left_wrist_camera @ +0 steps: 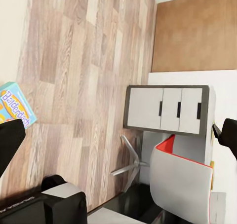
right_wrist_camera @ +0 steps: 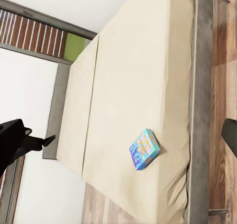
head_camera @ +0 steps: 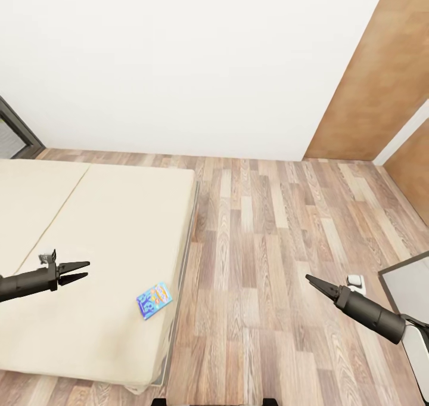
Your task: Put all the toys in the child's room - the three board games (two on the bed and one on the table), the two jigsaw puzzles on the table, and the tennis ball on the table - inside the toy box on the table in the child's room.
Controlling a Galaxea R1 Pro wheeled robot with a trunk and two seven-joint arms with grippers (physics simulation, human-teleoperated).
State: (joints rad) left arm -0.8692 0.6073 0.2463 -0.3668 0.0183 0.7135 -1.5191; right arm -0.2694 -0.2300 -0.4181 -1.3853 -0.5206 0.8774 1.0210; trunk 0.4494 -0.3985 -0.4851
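Observation:
A light blue cartoon board game (head_camera: 154, 300) lies flat on the beige bed (head_camera: 89, 227), close to the mattress's right edge. It also appears in the left wrist view (left_wrist_camera: 15, 105) and in the right wrist view (right_wrist_camera: 144, 149). My left gripper (head_camera: 82, 270) hovers open over the bed, left of the game and holding nothing. Over the wooden floor to the right of the bed, my right gripper (head_camera: 311, 280) is open and empty. The table (left_wrist_camera: 217, 86) with its three-drawer unit (left_wrist_camera: 165, 109) is in the left wrist view. The toy box, jigsaw puzzles and tennis ball are out of view.
A white chair with a red edge (left_wrist_camera: 182, 184) stands by the drawer unit. A small white object (head_camera: 354, 281) is part of my right arm, near a grey-framed white surface (head_camera: 411, 287). A white wall and brown panels (head_camera: 375, 84) close the far side.

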